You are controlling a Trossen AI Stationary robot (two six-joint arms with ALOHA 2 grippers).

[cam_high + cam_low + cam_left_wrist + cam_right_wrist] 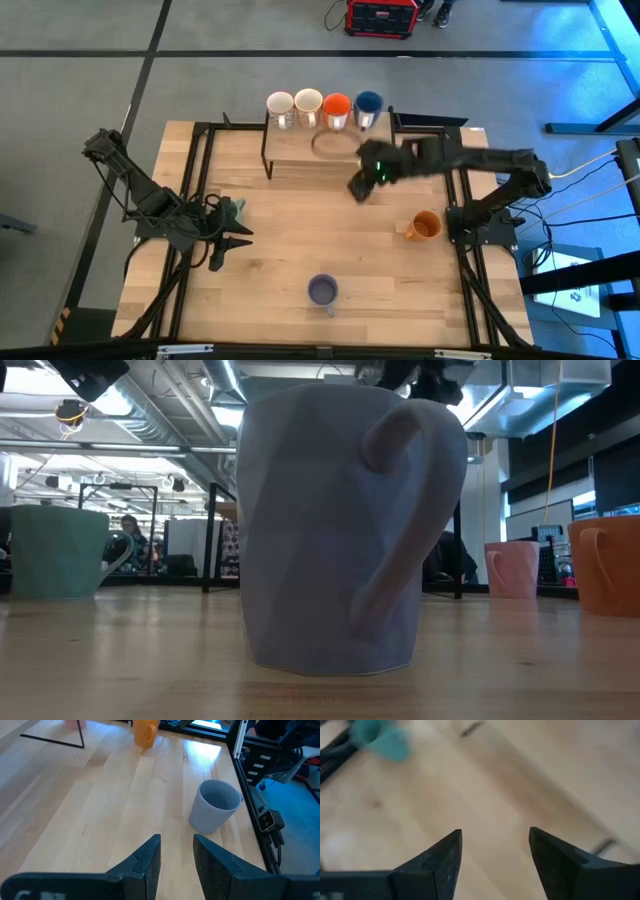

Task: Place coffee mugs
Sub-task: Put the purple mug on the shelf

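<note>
Four mugs stand in a row on the far rack: two white (280, 106) (308, 103), bright orange (336, 108) and blue (369, 103). The amber mug (425, 226) stands on the table's right side. The lavender-grey mug (322, 291) (215, 806) stands upright near the near edge and fills the low view (340, 530). The pale green mug (235, 209) (55, 550) sits beside my left arm. The pink mug (512, 568) shows only in the low and left wrist views. My left gripper (228, 248) (176, 845) is open and empty, raised at the table's left. My right gripper (357, 189) (495, 837) is open and empty, raised in front of the rack.
The rack (300, 152) is a wooden shelf on a black wire frame at the far middle of the table. Black rails run along both table sides (470, 270). Bare wood lies between the rack and the lavender-grey mug. A red case (381, 16) stands on the floor beyond.
</note>
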